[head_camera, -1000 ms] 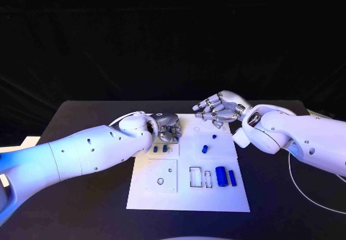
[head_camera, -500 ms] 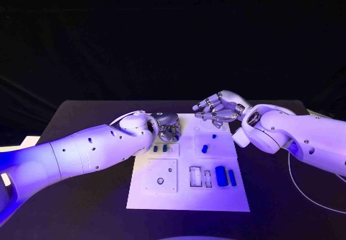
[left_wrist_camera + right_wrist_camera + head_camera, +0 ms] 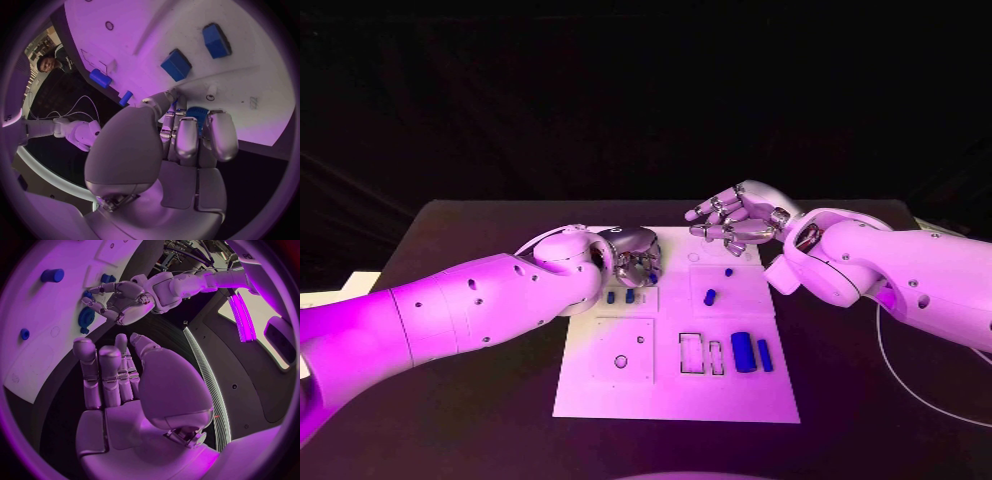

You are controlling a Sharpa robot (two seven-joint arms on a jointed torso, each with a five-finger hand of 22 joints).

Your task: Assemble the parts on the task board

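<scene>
The white task board [image 3: 678, 385] lies in the middle of the table. My left hand [image 3: 635, 256] hovers over its far left corner, fingers curled round a blue part [image 3: 196, 116], which also shows between those fingers from the right wrist [image 3: 85, 318]. Just beside the hand, two small blue blocks [image 3: 620, 296] stand in the board, seen from the left wrist too [image 3: 177, 64]. A blue peg [image 3: 710, 297] and a smaller one [image 3: 728, 271] stand in the right panel. My right hand [image 3: 737, 222] hangs above the far right corner, fingers [image 3: 106, 375] apart and holding nothing.
Two long blue parts [image 3: 751, 353] lie at the board's right side next to two rectangular slots [image 3: 691, 353]. A small round hole [image 3: 620, 361] sits in the left panel. A white cable [image 3: 913, 385] runs over the black table on the right.
</scene>
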